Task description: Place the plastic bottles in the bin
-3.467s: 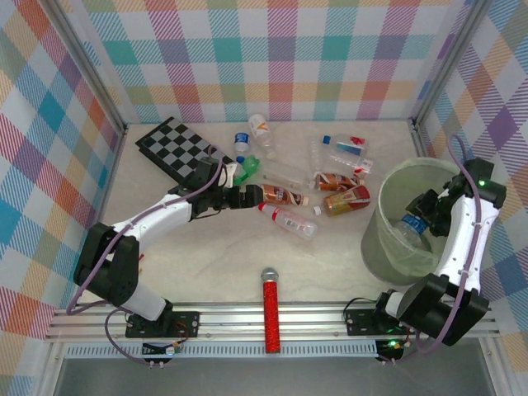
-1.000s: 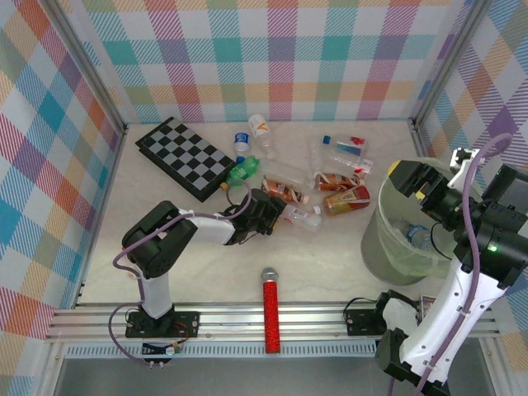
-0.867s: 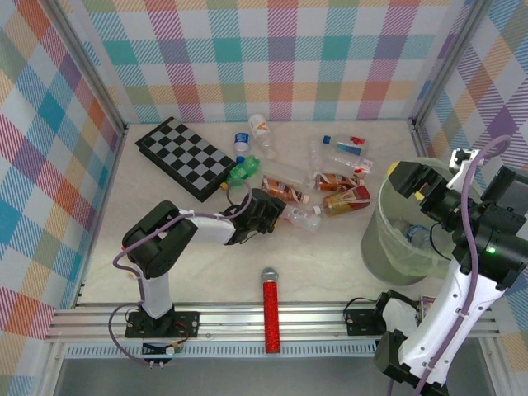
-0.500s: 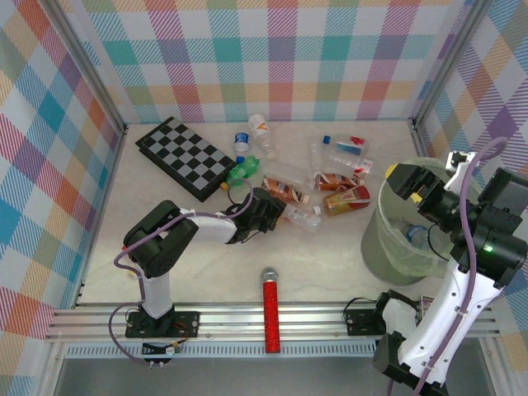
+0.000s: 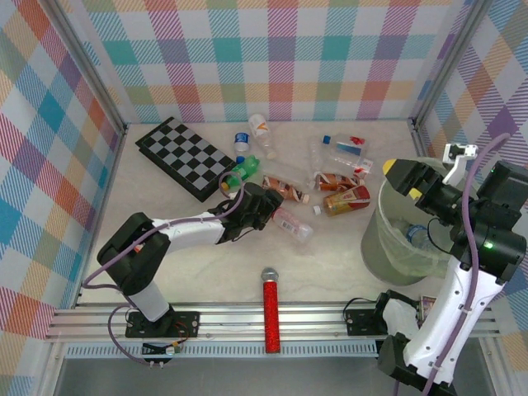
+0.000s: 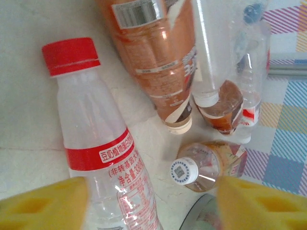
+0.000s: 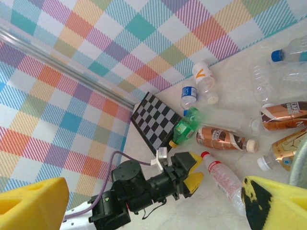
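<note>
Near mid-table, left fingers spread over a red-capped bottle; right fingers spread above the bin.

At 6 o'clock, closest to the arm bases, a red glittery microphone (image 5: 270, 312) lies lengthwise. Just past it, about centre, the left gripper (image 6: 151, 203) has its yellow pads (image 6: 43, 203) wide apart and clamps nothing. The red-capped clear bottle (image 6: 103, 153) lies on its side between them, close beside one pad; whether they touch I cannot tell. At 4 o'clock stands the pale-green bin (image 5: 373, 239), a blue-labelled bottle (image 5: 417, 236) inside it. The right gripper (image 5: 403, 180) hangs over the bin's far-left rim, pads wide apart and empty. Farther off, from 12 to 2 o'clock, the other plastic bottles (image 5: 346, 200) lie scattered on the table, brown, green and clear. A checkerboard (image 5: 186, 157) sits at 11 o'clock.
</note>
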